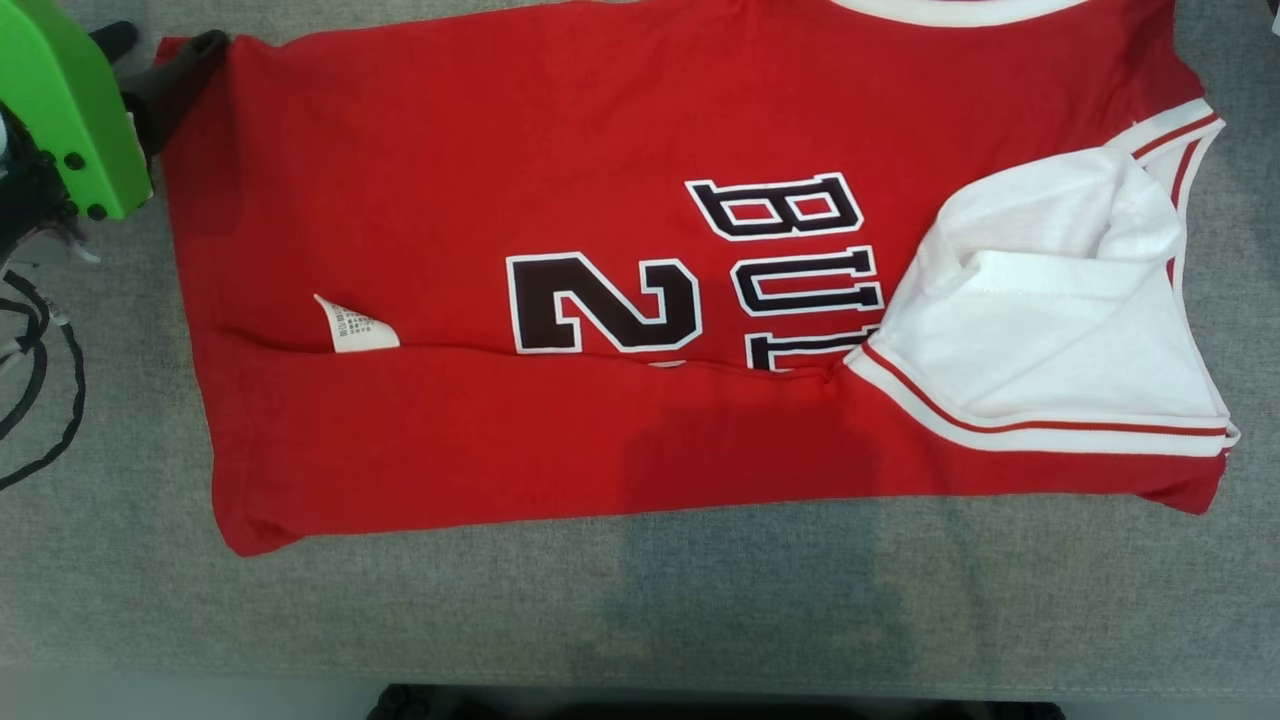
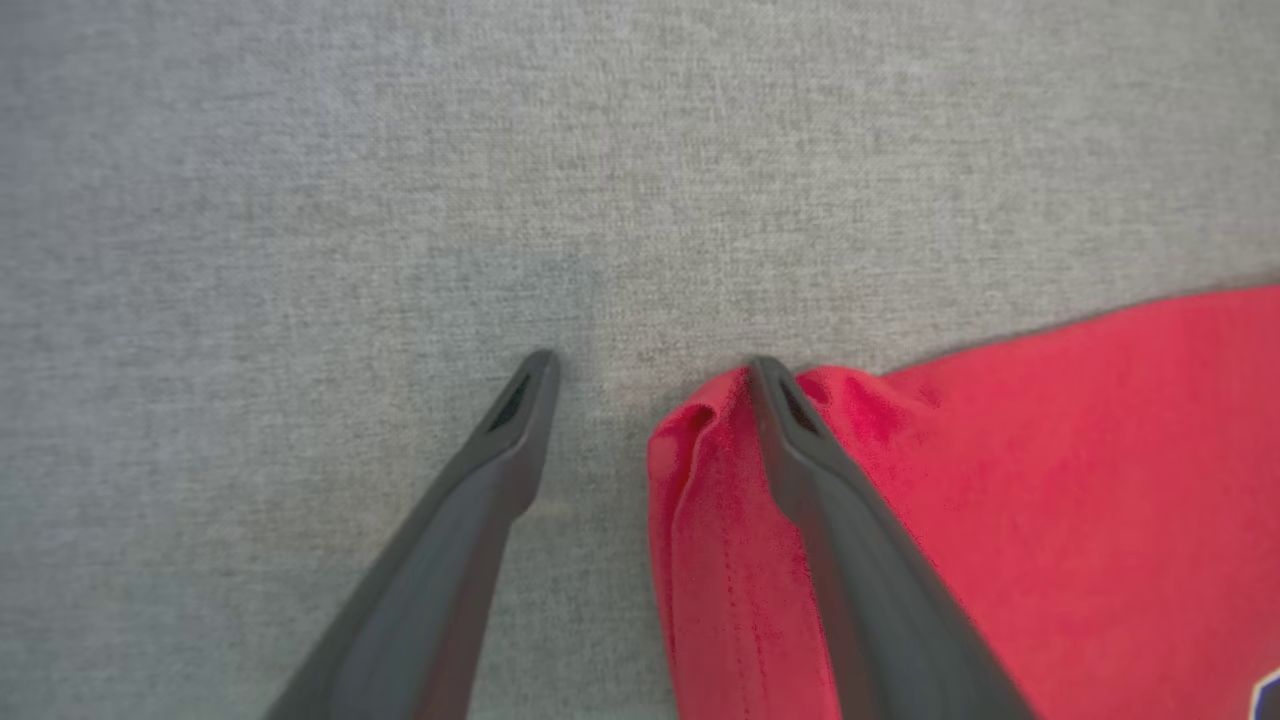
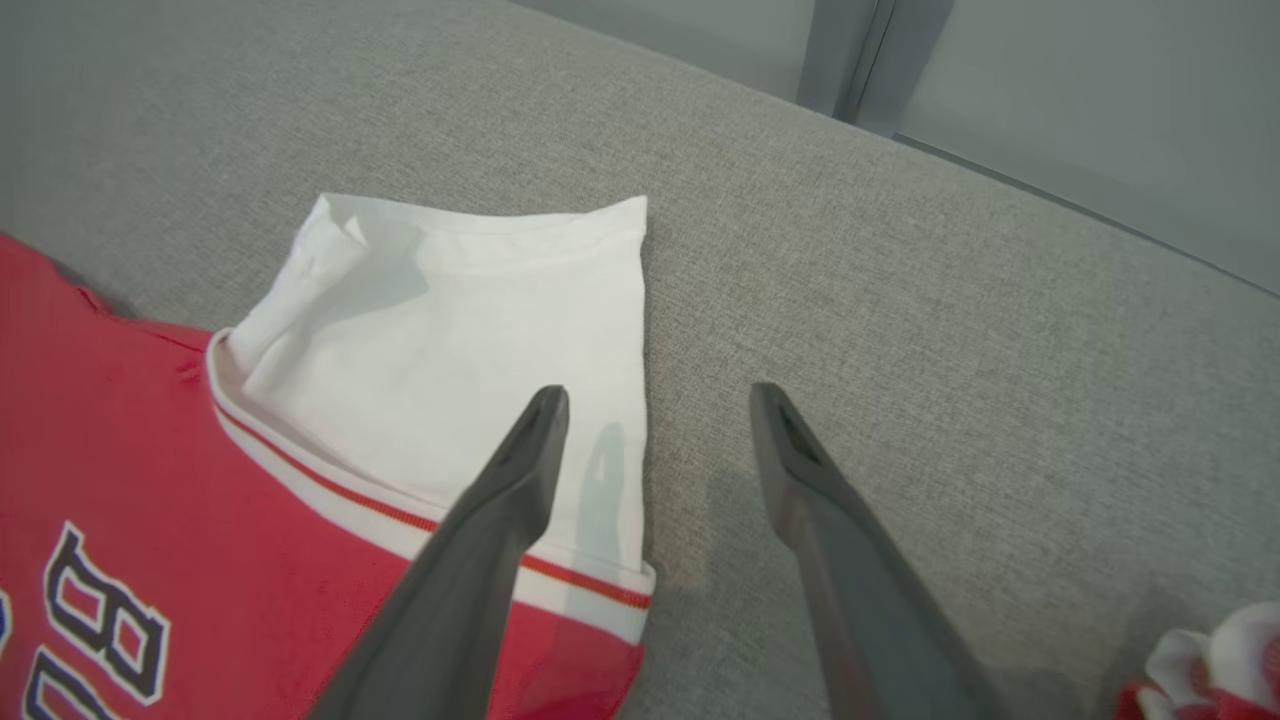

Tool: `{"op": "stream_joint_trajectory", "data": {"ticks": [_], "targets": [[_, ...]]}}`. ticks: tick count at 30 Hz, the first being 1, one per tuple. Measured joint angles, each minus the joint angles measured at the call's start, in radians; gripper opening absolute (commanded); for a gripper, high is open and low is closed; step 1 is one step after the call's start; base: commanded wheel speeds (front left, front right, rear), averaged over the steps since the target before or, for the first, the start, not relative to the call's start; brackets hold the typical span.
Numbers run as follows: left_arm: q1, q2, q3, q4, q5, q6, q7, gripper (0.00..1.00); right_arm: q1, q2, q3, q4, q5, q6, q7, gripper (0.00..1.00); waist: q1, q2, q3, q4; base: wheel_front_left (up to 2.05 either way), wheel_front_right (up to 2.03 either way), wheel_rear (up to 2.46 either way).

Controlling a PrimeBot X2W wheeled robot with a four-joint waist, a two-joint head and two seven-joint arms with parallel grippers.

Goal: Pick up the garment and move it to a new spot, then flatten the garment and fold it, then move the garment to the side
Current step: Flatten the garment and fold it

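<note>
The garment (image 1: 450,180), a red jersey with dark lettering, lies flat on the grey table (image 1: 600,600), its near long edge folded over onto the front. A white sleeve (image 1: 1050,330) lies doubled over its right end. My left gripper (image 1: 165,45) is at the jersey's far left corner. In the left wrist view, this gripper (image 2: 650,365) is open, with one finger resting on the red corner (image 2: 1050,480) and the other on bare table. My right gripper (image 3: 655,395) is open above the edge of the white sleeve (image 3: 450,330), one finger over it and one over the table.
Black cables (image 1: 40,380) hang at the table's left side. The table's front edge runs along the bottom of the head view. A grey panel wall (image 3: 1050,100) stands behind the table. A red and white scrap of cloth (image 3: 1210,660) lies near the right gripper.
</note>
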Motion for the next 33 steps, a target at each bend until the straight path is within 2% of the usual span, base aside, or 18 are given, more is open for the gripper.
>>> {"op": "stream_joint_trajectory", "data": {"ticks": [2,4,6,8,9,10,11,13,15,16,17,19,23,27,31,33], "targets": [[-0.021,-0.018,-0.024,0.018,-0.001,-0.017,0.018,0.89,-0.007,0.002,0.006,0.039,-0.013,0.000,0.009,0.93,0.0000,0.0000,-0.006,0.005,0.00,0.00,0.00],[-0.033,-0.022,-0.036,0.033,-0.007,-0.026,0.033,0.95,-0.013,0.011,0.014,0.059,-0.016,0.002,0.009,0.92,0.0000,0.0000,-0.012,0.009,0.00,0.00,0.00],[-0.038,-0.027,-0.049,0.044,-0.009,-0.035,0.040,0.95,-0.020,0.023,0.022,0.076,-0.019,0.004,0.013,0.92,0.0000,0.0000,-0.018,0.013,0.00,0.00,0.00],[-0.043,-0.032,-0.053,0.058,-0.009,-0.041,0.046,0.88,-0.021,0.027,0.029,0.092,-0.019,0.011,0.016,0.91,0.0000,0.0000,-0.025,0.017,0.00,0.00,0.00],[-0.048,-0.036,-0.054,0.067,-0.009,-0.043,0.051,0.78,-0.021,0.028,0.030,0.100,-0.021,0.011,0.016,0.91,0.0000,0.0000,-0.028,0.019,0.00,0.00,0.00],[-0.052,-0.040,-0.055,0.074,-0.009,-0.046,0.055,0.74,-0.022,0.029,0.032,0.108,-0.023,0.012,0.017,0.89,0.0000,0.0000,-0.031,0.021,0.00,0.00,0.00],[-0.054,-0.042,-0.057,0.079,-0.009,-0.048,0.060,0.55,-0.025,0.030,0.033,0.113,-0.024,0.012,0.018,0.89,0.0000,0.0000,-0.034,0.024,0.00,0.00,0.00],[-0.054,-0.047,-0.057,0.091,-0.010,-0.051,0.062,0.46,-0.037,0.038,0.038,0.122,-0.027,0.019,0.023,0.88,0.0000,0.0000,-0.039,0.028,0.00,0.00,0.00],[-0.057,-0.049,-0.058,0.100,-0.019,-0.058,0.068,0.31,-0.051,0.049,0.042,0.125,-0.032,0.022,0.027,0.89,0.0000,0.0000,-0.041,0.032,0.00,0.00,0.00],[-0.060,-0.053,-0.062,0.101,-0.025,-0.061,0.070,0.00,-0.058,0.049,0.043,0.126,-0.035,0.022,0.029,0.89,0.0000,0.0000,-0.041,0.034,0.00,0.00,0.00],[-0.065,-0.059,-0.065,0.101,-0.033,-0.069,0.077,0.00,-0.065,0.048,0.042,0.127,-0.035,0.022,0.036,0.84,0.0000,0.0000,-0.040,0.037,0.00,0.00,0.00],[-0.078,-0.081,-0.071,0.104,-0.041,-0.070,0.077,0.00,-0.073,0.044,0.042,0.137,-0.037,0.022,0.043,0.87,0.0000,0.0000,-0.036,0.044,0.00,0.00,0.00],[-0.107,-0.112,-0.088,0.109,-0.041,-0.087,0.077,0.00,-0.094,0.042,0.048,0.159,-0.053,0.022,0.062,0.83,0.0000,0.0000,-0.029,0.063,0.00,0.00,0.00],[-0.136,-0.146,-0.109,0.114,-0.041,-0.105,0.076,0.00,-0.115,0.040,0.056,0.187,-0.063,0.022,0.084,0.72,0.0000,0.0000,-0.022,0.090,0.00,0.00,0.00],[-0.152,-0.166,-0.121,0.116,-0.041,-0.115,0.074,0.00,-0.135,0.049,0.062,0.200,-0.064,0.020,0.101,0.70,0.0000,-0.0001,-0.016,0.112,0.00,0.00,0.00],[-0.162,-0.180,-0.125,0.116,-0.041,-0.122,0.067,0.00,-0.150,0.055,0.067,0.204,-0.065,0.017,0.115,0.73,0.0000,0.0000,-0.011,0.127,0.00,0.00,0.00]]}}
